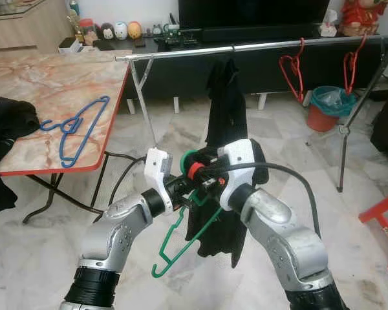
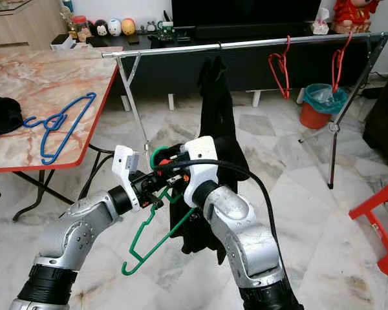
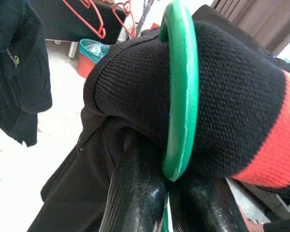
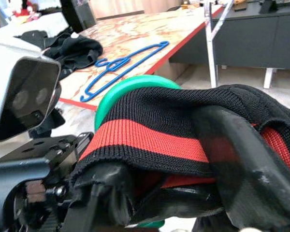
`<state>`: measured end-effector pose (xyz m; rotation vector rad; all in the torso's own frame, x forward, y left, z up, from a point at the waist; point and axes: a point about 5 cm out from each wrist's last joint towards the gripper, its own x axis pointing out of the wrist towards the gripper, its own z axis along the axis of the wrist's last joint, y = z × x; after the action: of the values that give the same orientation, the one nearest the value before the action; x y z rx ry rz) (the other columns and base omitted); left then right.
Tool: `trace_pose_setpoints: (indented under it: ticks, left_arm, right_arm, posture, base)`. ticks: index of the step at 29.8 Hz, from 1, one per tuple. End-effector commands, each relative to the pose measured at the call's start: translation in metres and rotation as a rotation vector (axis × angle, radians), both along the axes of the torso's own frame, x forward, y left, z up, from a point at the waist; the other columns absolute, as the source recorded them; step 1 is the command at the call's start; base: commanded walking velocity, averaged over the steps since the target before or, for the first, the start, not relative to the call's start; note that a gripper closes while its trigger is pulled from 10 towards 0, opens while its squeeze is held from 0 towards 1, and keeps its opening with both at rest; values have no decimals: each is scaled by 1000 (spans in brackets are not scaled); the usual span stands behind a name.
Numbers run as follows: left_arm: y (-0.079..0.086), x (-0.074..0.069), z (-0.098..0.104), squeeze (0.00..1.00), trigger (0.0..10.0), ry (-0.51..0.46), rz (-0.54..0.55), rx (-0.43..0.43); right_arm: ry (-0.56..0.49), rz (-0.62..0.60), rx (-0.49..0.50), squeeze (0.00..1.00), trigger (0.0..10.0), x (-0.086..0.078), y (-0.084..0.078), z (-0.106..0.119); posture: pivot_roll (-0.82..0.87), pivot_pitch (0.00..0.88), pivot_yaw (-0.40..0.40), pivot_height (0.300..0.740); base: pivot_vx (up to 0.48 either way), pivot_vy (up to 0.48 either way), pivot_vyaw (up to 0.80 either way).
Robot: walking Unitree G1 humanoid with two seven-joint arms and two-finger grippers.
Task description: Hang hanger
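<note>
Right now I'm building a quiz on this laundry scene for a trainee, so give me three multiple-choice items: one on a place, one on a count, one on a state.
1. Where does the blue hanger lie?
A. On the marble-topped table
B. On the floor
C. On the rail

2. How many red hangers hang on the metal rail?
A. One
B. Two
C. Four

3. What state is the green hanger in?
A. Hooked on the rail
B. Lying on the table
C. Held between the two grippers with a black garment

Answers:
1. A, it lies flat on the tabletop near the red edge.
2. B, two hang toward the rail's right end.
3. C, the left gripper and right gripper meet at its hook, well below the rail.
</note>
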<state>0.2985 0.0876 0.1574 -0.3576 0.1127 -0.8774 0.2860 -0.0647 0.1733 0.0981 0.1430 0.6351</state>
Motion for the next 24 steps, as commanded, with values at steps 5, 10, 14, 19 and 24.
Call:
trace_pose_setpoints:
  ticks: [5, 10, 14, 19, 24]
  left_arm:
    - [-3, 5, 20, 0, 10000, -99, 13, -58]
    - [-2, 7, 20, 0, 10000, -103, 40, -54]
    - [1, 10, 22, 0, 10000, -112, 77, -54]
    - [4, 14, 23, 0, 10000, -116, 120, -67]
    - [6, 18, 24, 0, 10000, -120, 160, -70]
  right_arm:
    - [47, -17, 12, 1000, 10000, 3, 1, -4]
    - [67, 52, 3, 1000, 10000, -8, 8, -10]
    - [88, 100, -4, 1000, 10000, -19, 11, -15]
    - [107, 139, -8, 1000, 10000, -29, 13, -20]
    - [125, 156, -13, 1000, 10000, -35, 13, -24]
  posture:
    - [3, 29, 23, 740]
    - [1, 31, 23, 740]
    - [-1, 36, 21, 740]
    - [-5, 36, 22, 740]
    - [-5, 36, 23, 740]
  base:
    - [0, 0, 0]
    - [0, 0, 0]
    - [0, 0, 0]
    - [0, 0, 0]
    - [0, 0, 0]
